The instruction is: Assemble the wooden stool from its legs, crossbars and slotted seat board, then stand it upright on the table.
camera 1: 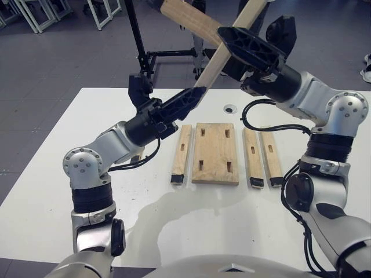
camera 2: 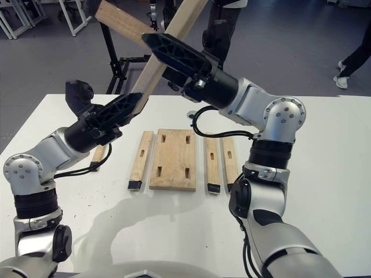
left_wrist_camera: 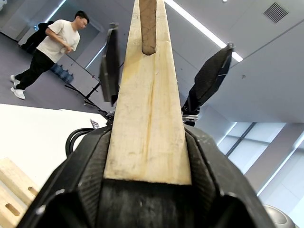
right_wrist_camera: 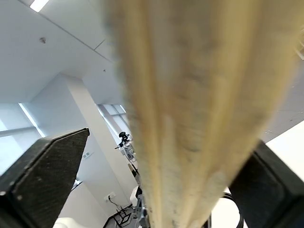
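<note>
While arms hang above tabletop's (camera 1: 52,191) far edge, left gripper (camera 1: 190,98) clamps slotted leg (camera 1: 215,62), right gripper (camera 1: 246,45) open near crossbar (camera 1: 188,20) seated in leg's slot. Seat board (camera 1: 215,152) flat mid-tabletop, loose legs (camera 1: 183,152) flanking.

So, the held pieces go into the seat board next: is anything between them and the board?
Nothing visible. The board lies bare on the table, slots uncovered. Slats lie beside it, not on it. The left gripper holds the pieces up in the air.
</note>
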Controlling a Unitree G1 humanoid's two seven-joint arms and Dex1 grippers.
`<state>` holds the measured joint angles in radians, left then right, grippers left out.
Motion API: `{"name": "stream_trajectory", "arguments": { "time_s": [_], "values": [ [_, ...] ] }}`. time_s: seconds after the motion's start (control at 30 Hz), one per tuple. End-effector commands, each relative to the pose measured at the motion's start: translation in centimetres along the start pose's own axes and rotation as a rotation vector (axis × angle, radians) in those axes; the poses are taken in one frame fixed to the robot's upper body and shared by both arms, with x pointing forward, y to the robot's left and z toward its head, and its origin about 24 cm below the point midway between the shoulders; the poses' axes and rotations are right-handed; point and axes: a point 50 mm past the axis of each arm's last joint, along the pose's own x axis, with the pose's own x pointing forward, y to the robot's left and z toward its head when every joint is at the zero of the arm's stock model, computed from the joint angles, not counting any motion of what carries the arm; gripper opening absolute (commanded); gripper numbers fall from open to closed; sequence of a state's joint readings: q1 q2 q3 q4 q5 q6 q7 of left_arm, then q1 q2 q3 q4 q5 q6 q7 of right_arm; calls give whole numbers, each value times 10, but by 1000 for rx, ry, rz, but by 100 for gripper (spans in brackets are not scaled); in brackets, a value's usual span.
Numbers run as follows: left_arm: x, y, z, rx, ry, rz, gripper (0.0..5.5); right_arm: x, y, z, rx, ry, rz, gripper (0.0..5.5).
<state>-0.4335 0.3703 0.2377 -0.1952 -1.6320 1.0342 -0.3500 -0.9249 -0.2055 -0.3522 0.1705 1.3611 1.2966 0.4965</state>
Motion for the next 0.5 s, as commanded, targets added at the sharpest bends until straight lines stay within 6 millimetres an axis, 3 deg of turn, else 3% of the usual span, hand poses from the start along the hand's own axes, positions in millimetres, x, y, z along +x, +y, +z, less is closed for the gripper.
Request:
{"name": "stream_trajectory", "arguments": {
  "time_s": [0.03, 0.3, 0.5],
  "values": [
    [-4, 4, -2, 9, 32, 28, 204, 0, 8, -4, 8, 73, 46, 387],
    [-8, 8, -7, 9, 69, 51, 204, -3, 8, -9, 16, 109, 43, 230],
    [-12, 11, -10, 19, 85, 66, 204, -6, 7, -11, 19, 136, 34, 219]
  ]
}}
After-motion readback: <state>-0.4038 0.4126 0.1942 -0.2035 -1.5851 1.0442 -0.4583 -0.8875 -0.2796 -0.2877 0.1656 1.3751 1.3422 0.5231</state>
